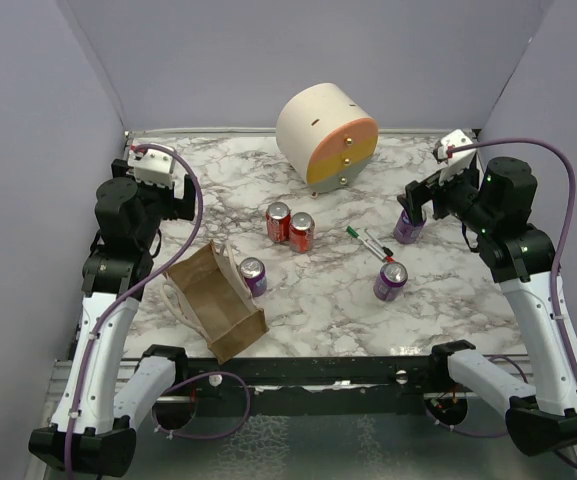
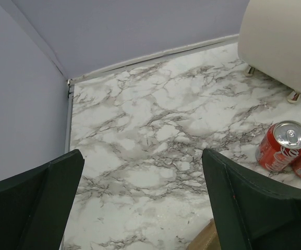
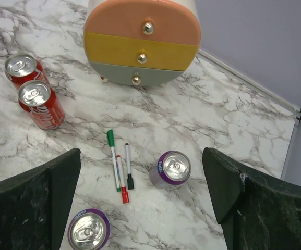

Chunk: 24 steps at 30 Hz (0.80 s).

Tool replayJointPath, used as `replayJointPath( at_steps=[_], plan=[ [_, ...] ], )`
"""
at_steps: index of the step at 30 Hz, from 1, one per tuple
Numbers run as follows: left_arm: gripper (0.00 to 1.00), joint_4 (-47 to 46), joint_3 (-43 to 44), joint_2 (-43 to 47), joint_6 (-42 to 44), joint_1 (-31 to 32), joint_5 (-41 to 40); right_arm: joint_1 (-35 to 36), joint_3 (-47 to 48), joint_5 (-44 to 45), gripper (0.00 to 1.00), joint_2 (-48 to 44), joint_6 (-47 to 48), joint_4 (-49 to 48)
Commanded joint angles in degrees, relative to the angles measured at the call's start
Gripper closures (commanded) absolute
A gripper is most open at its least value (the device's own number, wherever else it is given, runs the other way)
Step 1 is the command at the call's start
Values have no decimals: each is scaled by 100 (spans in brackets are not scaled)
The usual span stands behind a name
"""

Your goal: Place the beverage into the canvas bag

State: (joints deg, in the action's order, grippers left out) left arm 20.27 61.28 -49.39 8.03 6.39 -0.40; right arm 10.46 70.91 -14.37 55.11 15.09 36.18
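The tan canvas bag (image 1: 213,300) lies on the marble table at the near left, its mouth toward the back left; one corner shows in the left wrist view (image 2: 205,242). A purple can (image 1: 253,275) stands against the bag's right side. My right gripper (image 1: 420,200) is open above another purple can (image 1: 406,228), which stands between its fingers in the right wrist view (image 3: 172,167). A third purple can (image 1: 390,281) (image 3: 89,230) stands nearer. My left gripper (image 1: 176,200) (image 2: 142,156) is open and empty over bare marble behind the bag.
Two red cola cans (image 1: 290,227) (image 3: 34,96) stand mid-table. Three markers (image 1: 368,243) (image 3: 120,166) lie beside the purple cans. A round cream-and-orange drawer box (image 1: 326,135) (image 3: 142,41) stands at the back. Purple walls close in three sides.
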Motion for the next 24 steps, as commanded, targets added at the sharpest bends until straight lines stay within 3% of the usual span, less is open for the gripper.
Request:
replayJointPath(
  at_steps=[1,11,24],
  plan=[
    [1,-4,-130,197,-68,16,142,48,-44,24,1,-59,42,75],
    [1,134,-104,220,94,3,285,57,-98,-163,1,-41,156,126],
    [1,2105,660,348,1547,-69,2200,62,-36,-1705,1,267,753,659]
  ],
)
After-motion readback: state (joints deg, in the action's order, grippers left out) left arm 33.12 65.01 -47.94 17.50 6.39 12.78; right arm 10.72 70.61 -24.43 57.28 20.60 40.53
